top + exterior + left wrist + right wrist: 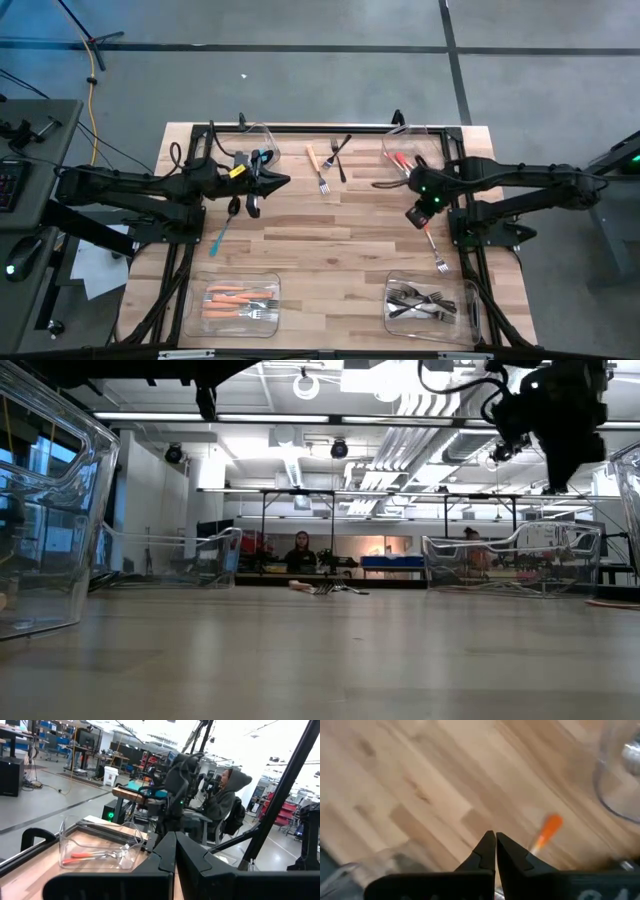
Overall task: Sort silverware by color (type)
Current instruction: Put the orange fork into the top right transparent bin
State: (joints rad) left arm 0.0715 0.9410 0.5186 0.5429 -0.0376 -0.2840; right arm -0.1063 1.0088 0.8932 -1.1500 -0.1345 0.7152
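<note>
Near edge of the tabletop (330,250): two clear bins serve as sorted stations. The near-left bin (240,303) holds orange-handled forks (238,297); the near-right bin (432,305) holds dark metal forks (420,300). One kind per bin, so both are judged to be drop points already in use.

Toward the right edge, an orange-handled fork (435,250) lies loose on the wood, just outside the near-right bin. The right pincer (420,216) hangs above its handle end; in the right wrist view its fingers are pressed together with nothing between them, and the orange handle (546,833) shows just beyond the tips. The posture fits an approach to a pick.

Near the left edge, a teal-handled utensil (221,238) lies unsorted. The left pincer (283,182) waits farther back, its fingers closed and empty in the left wrist view.

Far edge: three loose pieces (330,160) lie at mid-edge, awaiting sorting. The far-right bin (405,150) holds red-orange-handled pieces. The far-left bin (255,140) is partly hidden by the left arm; its contents cannot be told.
</note>
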